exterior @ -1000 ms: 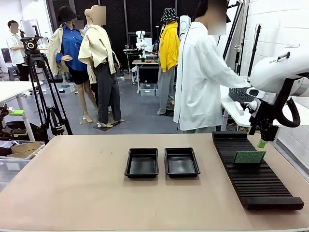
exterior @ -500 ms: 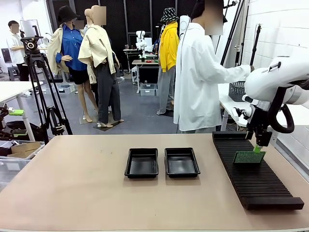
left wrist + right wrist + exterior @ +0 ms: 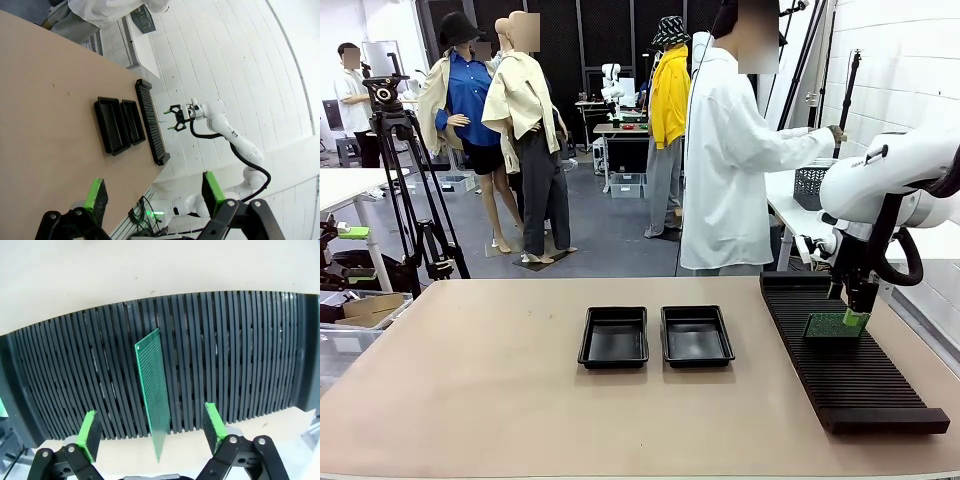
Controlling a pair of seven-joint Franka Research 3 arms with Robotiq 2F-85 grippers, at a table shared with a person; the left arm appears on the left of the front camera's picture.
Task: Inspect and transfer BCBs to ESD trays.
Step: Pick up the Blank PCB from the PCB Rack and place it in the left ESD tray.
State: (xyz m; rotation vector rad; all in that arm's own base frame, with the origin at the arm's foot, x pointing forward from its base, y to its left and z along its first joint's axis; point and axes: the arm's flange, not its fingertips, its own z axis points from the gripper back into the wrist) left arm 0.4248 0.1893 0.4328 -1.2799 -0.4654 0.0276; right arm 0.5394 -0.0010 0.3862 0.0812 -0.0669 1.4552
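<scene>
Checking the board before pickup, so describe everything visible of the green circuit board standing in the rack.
The green circuit board is a thin, flat rectangle, its face a fine grid of tiny dots. It stands upright on edge in a slot of the black ribbed rack, the only thing touching it. The right tool is open, its green pads flanking the board with gaps on both sides.

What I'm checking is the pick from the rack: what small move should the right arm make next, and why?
Probably close the right gripper on the BCB. Its open jaws straddle the board's upper edge, with a gap on each side, so nothing is gripped yet. The board stands on edge in the black slotted rack, so it likely has to be pinched before it can be lifted out.
</scene>
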